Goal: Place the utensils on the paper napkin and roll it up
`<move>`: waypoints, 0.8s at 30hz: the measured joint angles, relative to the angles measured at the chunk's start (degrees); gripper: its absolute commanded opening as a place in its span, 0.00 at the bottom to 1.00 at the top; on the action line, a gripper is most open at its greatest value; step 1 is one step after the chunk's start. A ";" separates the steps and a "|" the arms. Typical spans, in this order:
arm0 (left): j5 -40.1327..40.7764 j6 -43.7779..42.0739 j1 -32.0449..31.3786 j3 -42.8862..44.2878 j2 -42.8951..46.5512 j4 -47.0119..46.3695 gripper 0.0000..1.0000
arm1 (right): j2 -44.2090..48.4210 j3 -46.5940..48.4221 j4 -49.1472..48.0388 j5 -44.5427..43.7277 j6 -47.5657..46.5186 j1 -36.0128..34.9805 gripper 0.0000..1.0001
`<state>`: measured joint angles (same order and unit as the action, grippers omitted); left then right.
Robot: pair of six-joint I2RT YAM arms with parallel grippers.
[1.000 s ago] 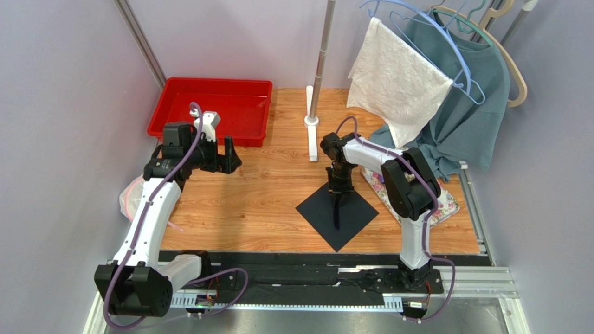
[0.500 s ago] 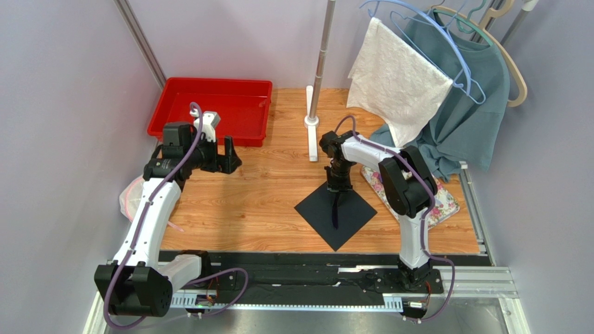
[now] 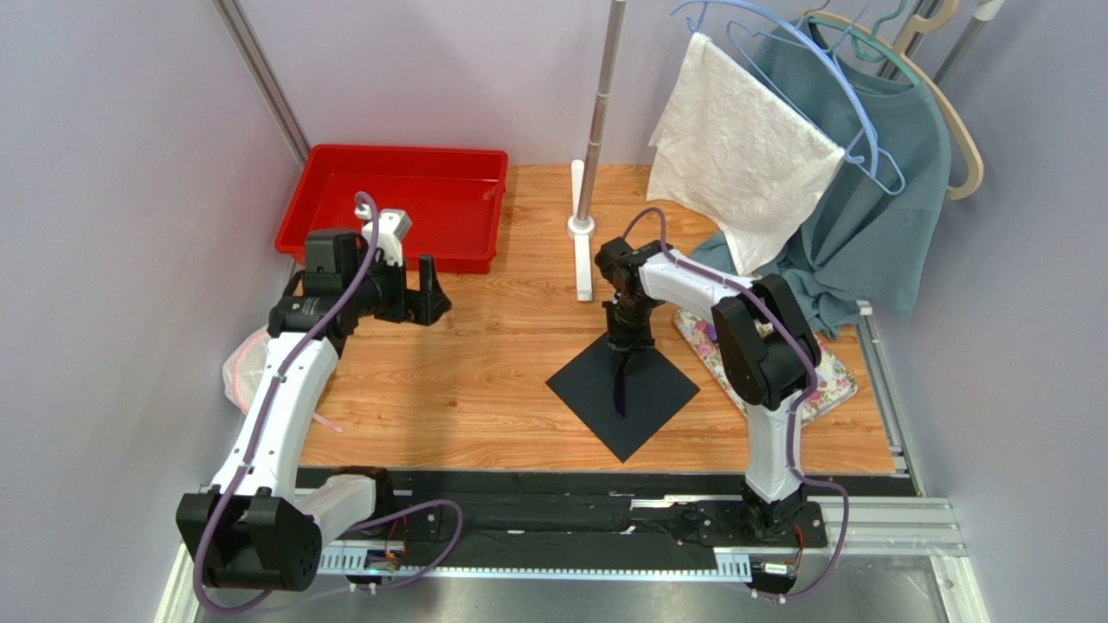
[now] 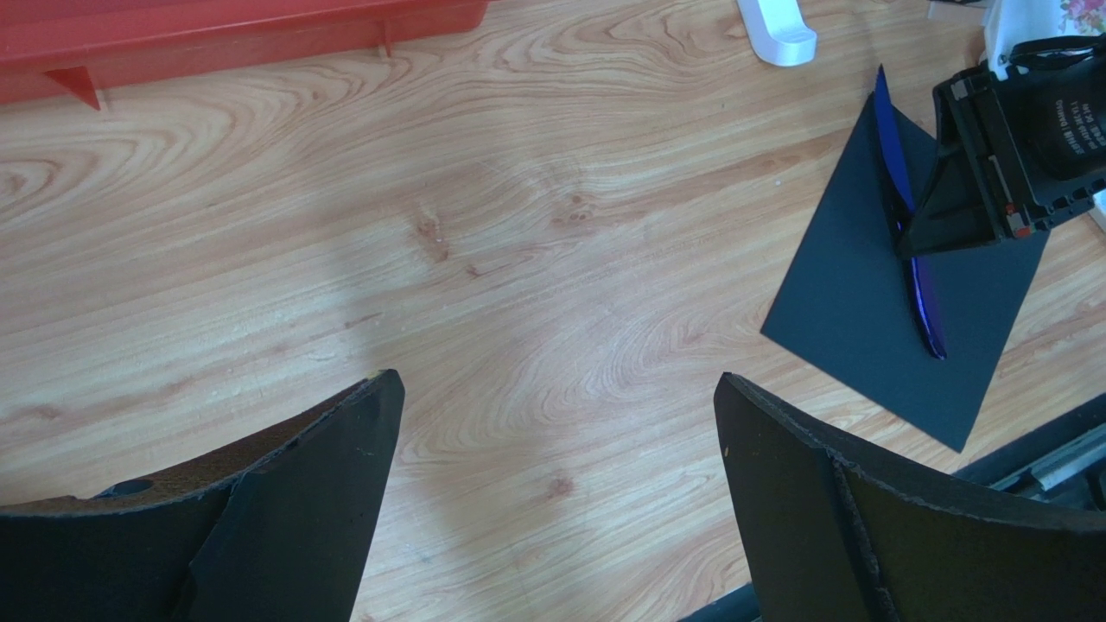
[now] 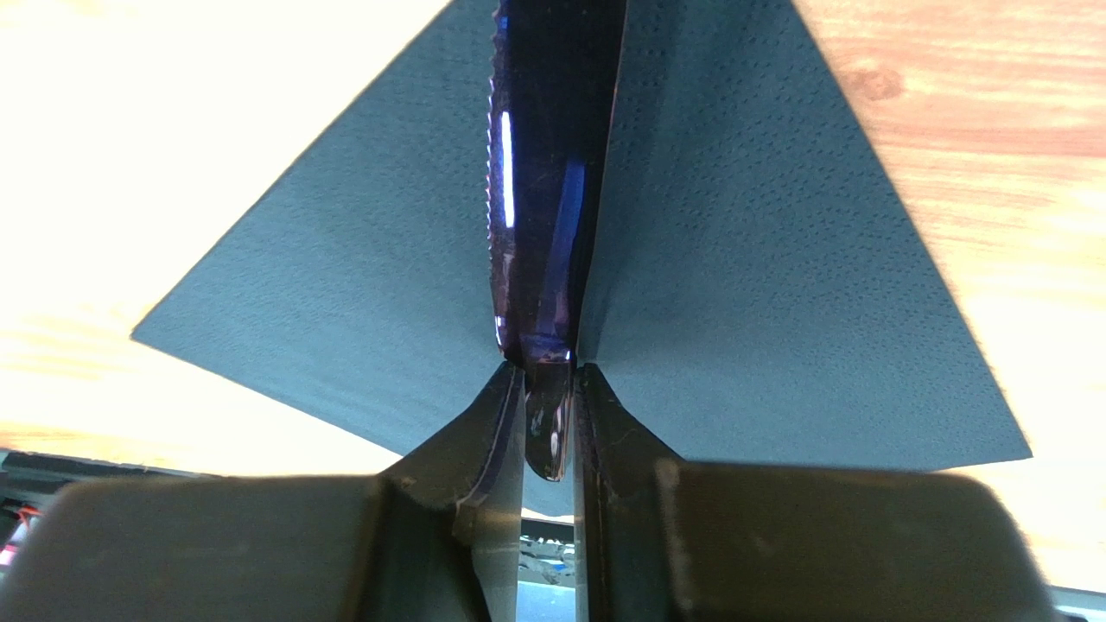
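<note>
The left fingers (image 4: 299, 518) hang spread and empty over the wooden surface (image 3: 481, 377), while on the thin matte black square paper napkin (image 3: 657, 396) the right fingers (image 5: 483, 434) clench the slim glossy dark-blue utensils (image 5: 552, 195) near the middle, so placing seems nearly done, rolling untouched.

Overhead camera looks down from behind; left wrist far, right wrist close; all show the black square paper napkin (image 3: 657, 390).
</note>
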<state>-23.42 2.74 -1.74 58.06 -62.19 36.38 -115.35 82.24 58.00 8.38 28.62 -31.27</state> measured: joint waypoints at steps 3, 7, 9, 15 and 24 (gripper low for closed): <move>-0.02 0.00 0.00 -0.09 0.00 0.00 0.99 | 0.74 0.00 -0.11 -0.09 0.02 0.00 0.00; -0.02 0.00 0.00 -0.28 0.00 0.02 0.99 | 1.07 0.00 -0.17 -0.42 0.04 0.00 0.00; -0.02 0.00 0.00 -0.28 0.00 0.00 0.99 | 1.07 0.00 -0.17 -0.46 0.02 0.00 0.00; -0.02 0.00 0.00 -0.28 0.02 0.02 0.99 | 1.05 0.00 -0.22 -0.55 0.04 0.04 0.02; 0.00 -0.02 0.00 -0.28 0.00 0.02 0.99 | -1.44 0.35 0.15 0.55 0.17 1.05 0.25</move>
<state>-23.42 2.72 -1.74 57.78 -62.19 36.40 -116.79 82.59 58.15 8.93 28.80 -30.22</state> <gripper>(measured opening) 0.990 0.184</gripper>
